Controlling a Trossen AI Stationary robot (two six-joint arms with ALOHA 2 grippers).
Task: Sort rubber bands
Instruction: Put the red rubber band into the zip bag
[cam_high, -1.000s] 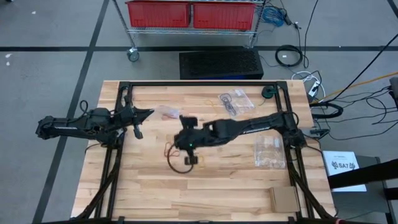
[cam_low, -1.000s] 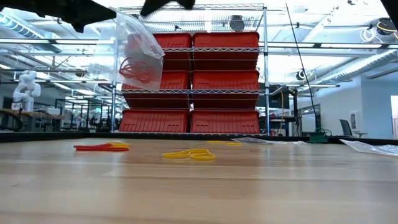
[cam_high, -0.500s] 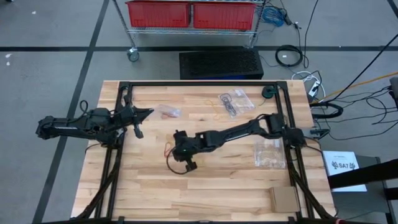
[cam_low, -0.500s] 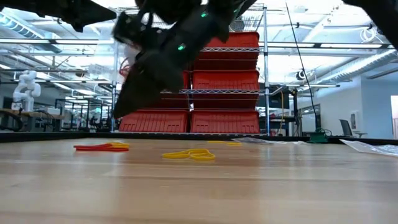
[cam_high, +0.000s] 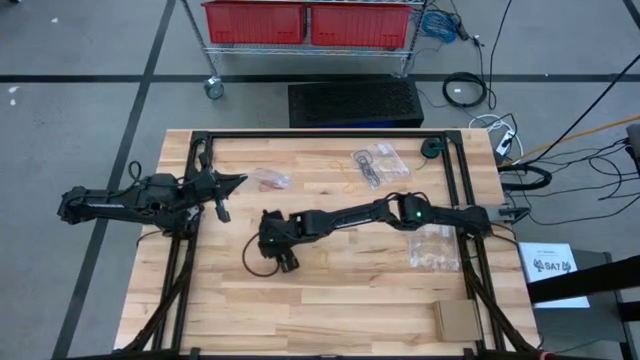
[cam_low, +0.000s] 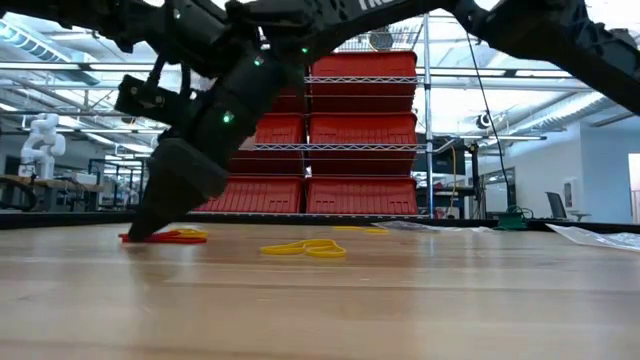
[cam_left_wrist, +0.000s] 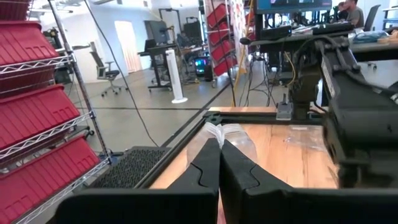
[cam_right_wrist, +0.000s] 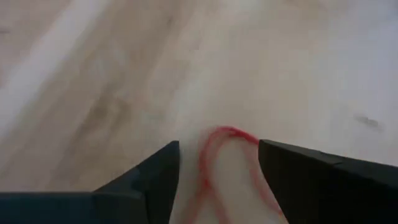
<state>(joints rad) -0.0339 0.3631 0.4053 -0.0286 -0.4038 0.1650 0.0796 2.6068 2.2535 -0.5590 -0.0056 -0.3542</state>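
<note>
At the table's left edge the left gripper (cam_high: 238, 180) is held above the wood with its jaws pressed together on the neck of a clear bag (cam_high: 268, 179), which reaches from the fingertips toward the middle of the table; in the left wrist view the two dark fingers (cam_left_wrist: 208, 163) meet around the bunched plastic (red bands lie inside it). Farther right, near the table's middle, the right gripper (cam_high: 266, 226) is angled down to the wood, the right arm stretching across from the table's right side. Its jaws stand apart, and in the right wrist view a red rubber band (cam_right_wrist: 225, 158) lies flat on the wood between the two fingers, its curved end just past the tips, touching neither finger as far as can be seen. From table height the fingertips come down right at the end of a small red pile of rubber bands (cam_low: 165, 237), and a yellow pile (cam_low: 304, 247) lies just to the right of it, clear of the gripper. Toward the far right side more clear bags (cam_high: 432, 245) lie flat on the table.
</note>
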